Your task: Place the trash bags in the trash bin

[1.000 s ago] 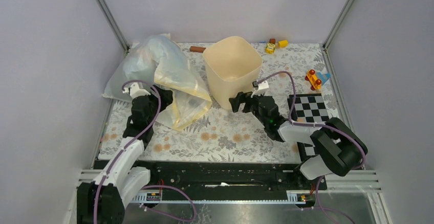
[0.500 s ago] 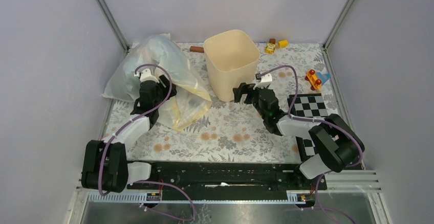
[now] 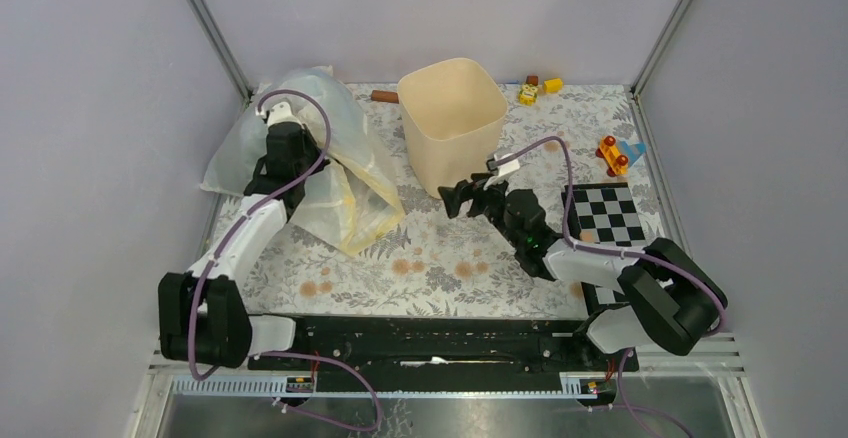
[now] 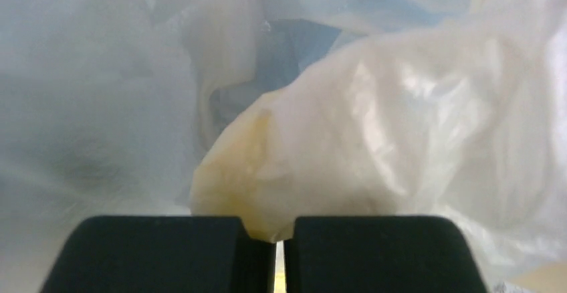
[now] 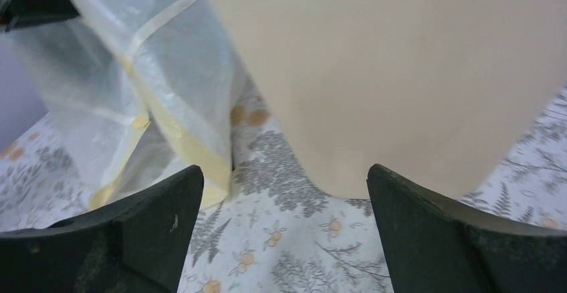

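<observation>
The cream trash bin stands upright at the back centre, and its wall fills the upper right of the right wrist view. At the back left lies a heap of plastic. Light-blue trash bag film shows behind a large clear and pale-yellow bag, and a blue patch shows through the folds. My left gripper is on top of the heap, shut on a pale-yellow fold. My right gripper stands open just in front of the bin's base, with nothing in it.
A black-and-white checkerboard lies at the right. A red-orange toy, yellow blocks and a brown cylinder sit along the back. Grey walls close in both sides. The floral cloth covers the table.
My left arm has reached further back onto the plastic heap and its jaws have closed on a fold. The right gripper has shifted slightly left by the bin's base and stays open.
</observation>
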`<control>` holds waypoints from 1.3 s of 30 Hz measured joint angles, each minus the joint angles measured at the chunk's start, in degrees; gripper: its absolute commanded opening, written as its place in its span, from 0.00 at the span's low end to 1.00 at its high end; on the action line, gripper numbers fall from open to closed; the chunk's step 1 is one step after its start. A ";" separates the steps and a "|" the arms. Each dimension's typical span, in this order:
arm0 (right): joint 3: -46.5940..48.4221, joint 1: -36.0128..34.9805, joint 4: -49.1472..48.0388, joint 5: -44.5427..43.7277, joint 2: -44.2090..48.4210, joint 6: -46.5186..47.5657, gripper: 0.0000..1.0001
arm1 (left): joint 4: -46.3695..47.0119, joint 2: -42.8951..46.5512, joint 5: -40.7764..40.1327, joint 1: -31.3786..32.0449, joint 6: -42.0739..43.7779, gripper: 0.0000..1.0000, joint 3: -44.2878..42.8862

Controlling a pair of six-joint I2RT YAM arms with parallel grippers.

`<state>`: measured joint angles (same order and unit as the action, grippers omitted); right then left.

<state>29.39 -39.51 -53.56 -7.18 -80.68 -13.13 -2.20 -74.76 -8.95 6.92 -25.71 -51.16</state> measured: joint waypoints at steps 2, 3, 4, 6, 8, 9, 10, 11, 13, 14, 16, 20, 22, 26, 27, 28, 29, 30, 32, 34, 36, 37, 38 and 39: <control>0.00 -2.08 -0.35 0.74 0.07 1.53 0.98 | -5.64 2.12 -0.02 0.42 -0.04 0.00 -1.68; 0.00 -3.21 -0.42 0.90 0.07 2.47 0.97 | -8.39 3.13 -0.04 0.68 -0.02 0.00 -2.47; 0.00 -4.00 -0.46 1.05 0.07 3.15 0.96 | -10.99 4.04 -0.13 1.07 0.00 0.00 -3.28; 0.02 -5.53 -0.63 1.92 0.07 4.44 0.95 | -16.11 5.86 -0.24 2.01 0.04 0.00 -4.70; 0.15 -6.62 -0.70 2.84 0.07 5.27 0.95 | -21.57 7.37 0.04 2.86 0.09 0.00 -6.21; 0.46 -7.28 -0.55 3.56 0.07 5.73 0.95 | -24.63 7.67 0.35 3.32 0.24 0.00 -7.43; 1.14 -8.13 -0.11 3.96 0.02 6.14 0.95 | -27.28 7.67 0.61 3.82 0.39 0.00 -8.87; 2.29 -9.16 0.76 4.31 -0.07 6.60 0.95 | -31.30 7.34 0.85 4.63 0.52 0.00 -11.39; 5.22 -11.23 2.29 4.96 -0.66 7.21 0.95 | -36.04 6.78 0.87 6.19 0.76 0.00 -15.28; 7.17 -12.33 3.19 5.16 -1.16 7.34 0.94 | -38.34 6.64 0.74 7.41 0.87 0.00 -17.42; 10.29 -14.08 4.31 5.33 -2.14 7.45 0.90 | -42.51 6.62 0.24 10.38 1.11 0.00 -20.92; 12.94 -16.68 4.90 5.31 -3.80 7.32 0.83 | -51.17 6.47 -0.52 14.62 1.77 0.00 -26.08; 13.68 -18.01 5.46 5.07 -5.33 7.50 0.75 | -55.49 5.90 -1.22 14.95 1.81 0.00 -27.85; 17.79 -20.90 8.11 4.24 -10.08 7.48 0.52 | -64.63 4.48 -5.62 16.48 1.25 0.00 -31.08; 18.80 -21.31 8.28 4.09 -11.19 7.08 0.46 | -66.55 4.39 -7.17 16.81 0.94 0.00 -31.52; 19.82 -21.68 8.26 3.72 -12.35 6.45 0.42 | -68.39 4.42 -8.90 17.16 0.57 0.00 -31.82; 20.92 -21.90 8.24 3.52 -13.55 5.60 0.39 | -70.07 4.44 -10.67 17.29 0.17 0.00 -32.11; 22.10 -22.01 8.22 3.23 -14.84 4.76 0.39 | -71.14 4.48 -12.15 17.31 -0.04 0.00 -32.20; 24.44 -22.12 8.09 2.69 -17.46 3.06 0.39 | -73.09 4.48 -15.04 17.31 -0.48 0.00 -32.24; 27.04 -22.16 7.85 1.70 -20.44 1.20 0.39 | -74.25 4.48 -17.05 17.27 -0.87 0.00 -32.33; 30.05 -22.18 7.65 0.74 -23.91 -0.70 0.39 | -75.10 4.50 -18.80 17.27 -0.98 0.00 -32.70; 31.91 -22.21 7.54 0.52 -25.92 -1.68 0.40 | -75.36 4.52 -19.43 17.27 -1.01 0.00 -33.03; 33.75 -22.21 7.45 0.26 -27.87 -2.56 0.41 | -75.49 4.59 -19.98 17.27 -0.98 0.00 -33.46; 35.71 -22.23 7.45 0.02 -29.97 -3.69 0.42 | -75.45 4.72 -20.31 17.27 -0.85 0.00 -33.99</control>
<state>65.10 -61.73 -46.11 -7.16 -110.65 -16.82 -77.65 -70.04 -29.26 24.18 -26.57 -85.14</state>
